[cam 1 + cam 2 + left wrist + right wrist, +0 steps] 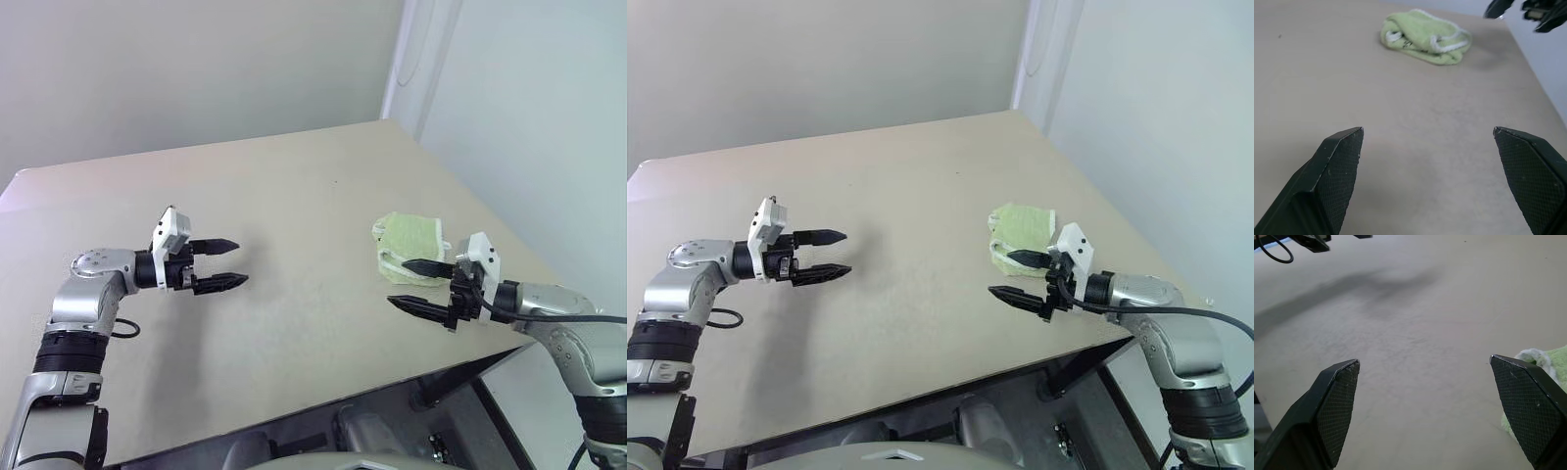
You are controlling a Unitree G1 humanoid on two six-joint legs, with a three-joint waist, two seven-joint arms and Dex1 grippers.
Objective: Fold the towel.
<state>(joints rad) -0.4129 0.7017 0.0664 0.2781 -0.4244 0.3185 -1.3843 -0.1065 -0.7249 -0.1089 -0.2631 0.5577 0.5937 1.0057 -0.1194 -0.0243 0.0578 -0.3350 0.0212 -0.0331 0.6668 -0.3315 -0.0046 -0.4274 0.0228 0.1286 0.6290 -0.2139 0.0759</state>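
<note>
- left eye view: towel (409, 248) lies right of centre in the frame, bunched into a small folded lump on the beige table (294, 215), near the table's right edge. white corded edging shows along its lower front.
- same view: right gripper (419, 286) sits at lower right, jaws spread, nothing between them; its upper finger overlaps the towel's lower edge in the picture, contact cannot be told. left gripper (228, 263) is at centre left, jaws spread and empty, well apart from the towel.
- right eye view: same layout; towel (1021, 238) at right of centre, right gripper (1014, 277) just below it, left gripper (835, 255) at left over bare table.
- left wrist view: towel (1424, 35) at top centre, a rounded bundle with a white loop of edging at its left end; both black fingers (1334, 171) wide apart in the foreground; the other gripper (1528, 10) shows at the upper right corner.
- right wrist view: fingers (1334, 404) wide apart; a corner of the towel (1552, 360) peeks past the right finger at mid-right.
- risk, as a judgement: the lump is loose rather than flat, so the layers could spring open. being close to the table edge, a nudge from the right gripper could push it off.
</note>
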